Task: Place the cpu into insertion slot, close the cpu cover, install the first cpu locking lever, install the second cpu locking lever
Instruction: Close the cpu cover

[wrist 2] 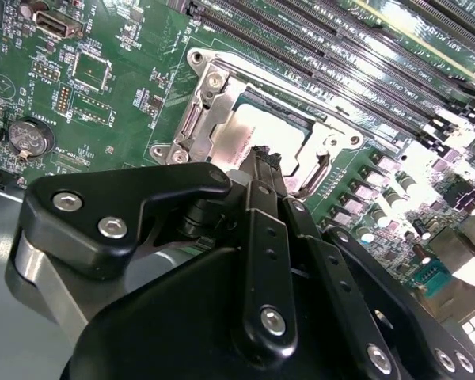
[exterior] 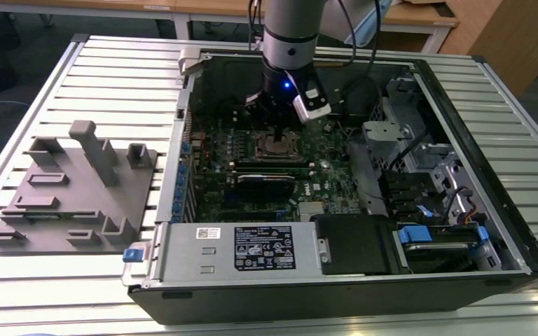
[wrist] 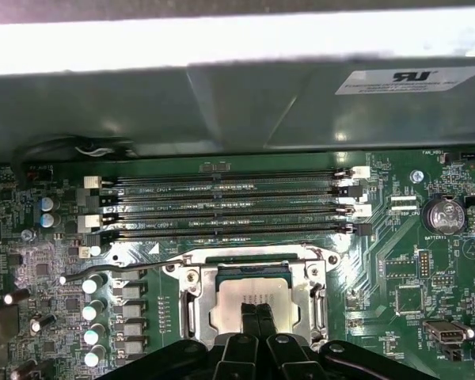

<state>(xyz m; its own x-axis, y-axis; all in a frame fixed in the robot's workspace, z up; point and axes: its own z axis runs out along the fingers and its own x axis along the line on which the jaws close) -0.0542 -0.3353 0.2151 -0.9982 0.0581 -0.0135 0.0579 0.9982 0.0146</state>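
Black jointed jaws crowd the front in both wrist views and cut off the socket's near edge. They look closed together and empty, fingertips (wrist: 251,317) down at the dull silver square cpu (wrist: 236,305); I can't tell whether they actually press on it. That chip lies in the insertion slot, covering it, with the thin brownish-silver windowed cpu cover (wrist: 198,301) flat around it. Beyond run long black memory slots (wrist: 222,207), then the grey metal case wall (wrist: 222,111).
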